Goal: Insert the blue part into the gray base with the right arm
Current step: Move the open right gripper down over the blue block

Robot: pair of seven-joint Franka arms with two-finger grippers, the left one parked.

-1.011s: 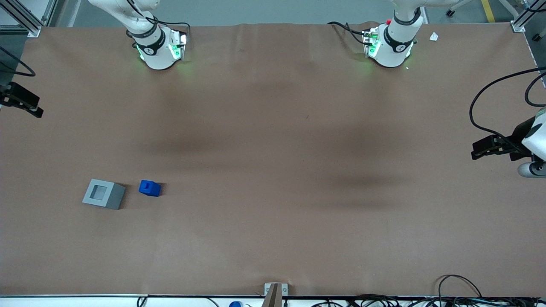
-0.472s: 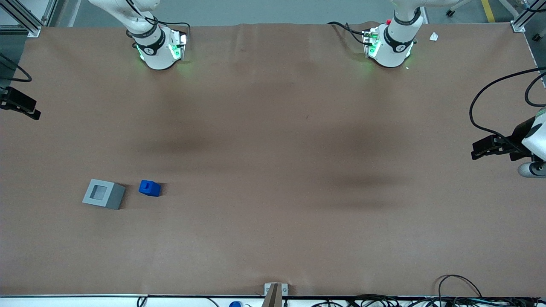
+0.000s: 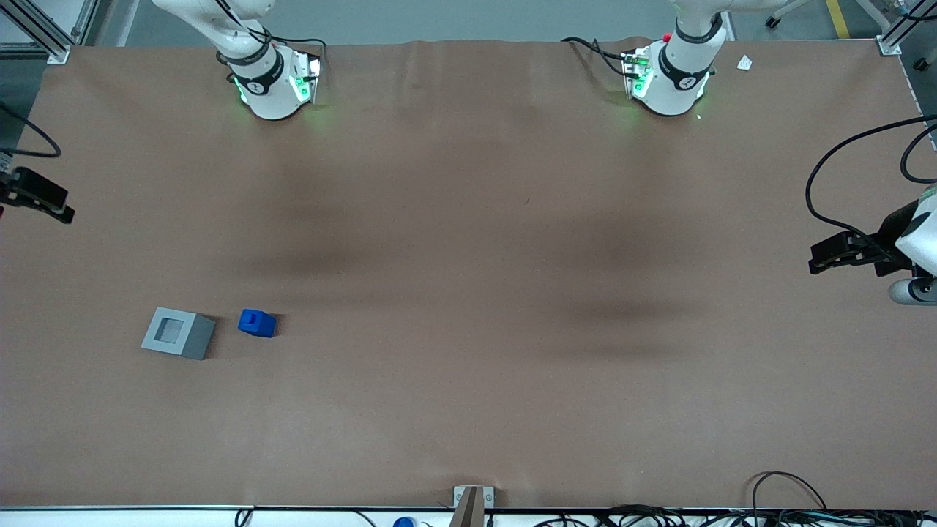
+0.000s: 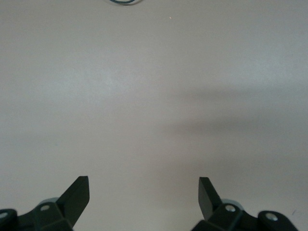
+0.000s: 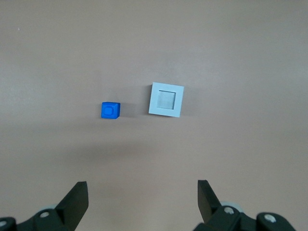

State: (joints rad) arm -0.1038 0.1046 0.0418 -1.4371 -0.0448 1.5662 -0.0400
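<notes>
**Ops:** Status?

**Me:** Approach step, as I read it. Nothing grasped yet. My gripper hangs high over the table at the working arm's end, fingers spread wide, nothing between them. In the front view only its black tip shows, at the table's side edge.

**Ops:** Parts?

**Me:** The blue part sits on the table just beside the gray base, a small gap between them, not touching. Both lie toward the working arm's end, nearer the front edge than the arm bases. The base stands upright, socket facing up and empty.

**Ops:** Next?

**Me:** I'd centre over the blue part, square the fingers to its flat sides, and descend. The gap to the base is narrow, so I'd avoid putting a finger on that side.
</notes>
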